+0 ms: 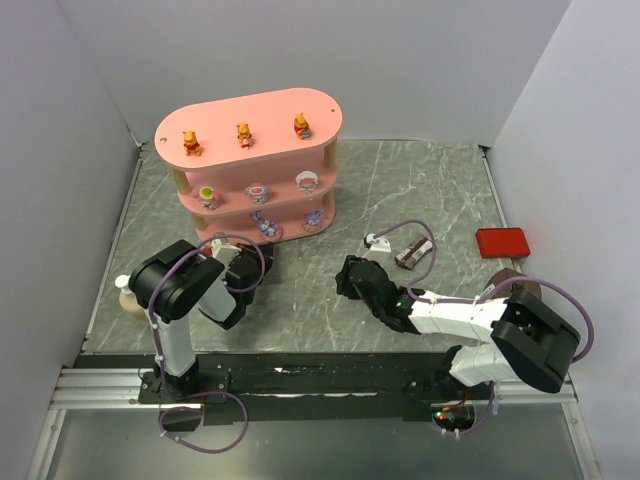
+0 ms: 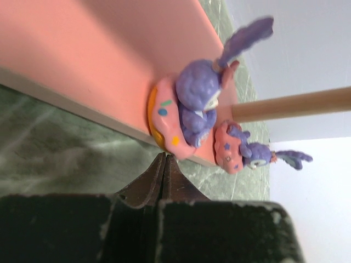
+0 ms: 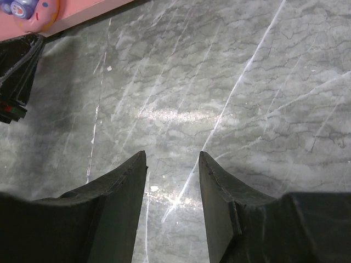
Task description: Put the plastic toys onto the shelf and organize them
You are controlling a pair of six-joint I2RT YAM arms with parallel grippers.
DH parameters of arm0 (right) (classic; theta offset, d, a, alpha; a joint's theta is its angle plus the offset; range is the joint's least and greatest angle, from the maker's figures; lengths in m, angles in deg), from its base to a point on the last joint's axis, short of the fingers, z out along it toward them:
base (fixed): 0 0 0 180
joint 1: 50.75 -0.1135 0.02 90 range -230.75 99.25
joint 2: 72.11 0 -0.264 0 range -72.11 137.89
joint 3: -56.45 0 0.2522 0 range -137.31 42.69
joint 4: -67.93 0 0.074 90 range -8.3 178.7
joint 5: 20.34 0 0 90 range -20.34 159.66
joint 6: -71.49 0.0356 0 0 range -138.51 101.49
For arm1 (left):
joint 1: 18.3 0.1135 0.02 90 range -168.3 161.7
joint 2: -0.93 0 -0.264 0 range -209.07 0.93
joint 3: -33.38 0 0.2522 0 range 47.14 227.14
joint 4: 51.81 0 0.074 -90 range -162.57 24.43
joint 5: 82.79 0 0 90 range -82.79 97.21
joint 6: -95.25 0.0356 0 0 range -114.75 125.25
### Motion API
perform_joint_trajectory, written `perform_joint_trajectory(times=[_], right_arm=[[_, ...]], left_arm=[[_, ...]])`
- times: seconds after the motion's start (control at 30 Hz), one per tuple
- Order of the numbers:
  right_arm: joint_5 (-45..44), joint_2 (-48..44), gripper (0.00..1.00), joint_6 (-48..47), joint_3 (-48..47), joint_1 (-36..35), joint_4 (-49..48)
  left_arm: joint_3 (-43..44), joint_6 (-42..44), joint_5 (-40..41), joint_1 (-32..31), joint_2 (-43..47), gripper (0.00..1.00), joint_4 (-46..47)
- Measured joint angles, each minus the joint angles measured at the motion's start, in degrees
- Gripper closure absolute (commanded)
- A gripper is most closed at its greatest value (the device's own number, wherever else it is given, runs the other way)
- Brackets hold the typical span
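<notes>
The pink shelf (image 1: pixel 250 118) stands at the back left. Three orange bears (image 1: pixel 243 133) stand on its top tier, pink-white round toys (image 1: pixel 258 190) on the middle tier and purple toys (image 1: pixel 266 229) on the bottom tier. My left gripper (image 1: pixel 262 258) is shut and empty. In the left wrist view its tips (image 2: pixel 165 156) are right at the edge of the bottom tier, just below a purple toy (image 2: pixel 189 107) on a pink ring. A second purple toy (image 2: pixel 248 152) sits beyond it by a wooden post (image 2: pixel 296 104). My right gripper (image 1: pixel 346 272) is open and empty low over the table (image 3: pixel 172 156).
A brown-wrapped snack bar (image 1: pixel 412 253) and a red flat box (image 1: pixel 502 241) lie at the right. A cream object (image 1: pixel 125 291) sits at the left edge. Grey walls close in three sides. The left gripper's body (image 3: pixel 16 60) shows in the right wrist view.
</notes>
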Motion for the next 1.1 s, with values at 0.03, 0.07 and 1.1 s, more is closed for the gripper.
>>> perform_joint_trajectory(times=[0.03,0.07,1.1], right_arm=[[0.0,0.0,0.5,0.0,0.0,0.0,0.0],[0.0,0.0,0.5,0.0,0.0,0.0,0.0],[0.1,3.2,0.51,0.0,-0.3,0.5,0.1]], left_arm=[[0.0,-0.1,0.0,0.4,0.0,0.99,0.0],[0.0,-0.2,-0.1,0.7,0.0,0.99,0.0],[-0.3,-1.6,-3.2,6.8,0.4,0.99,0.4]])
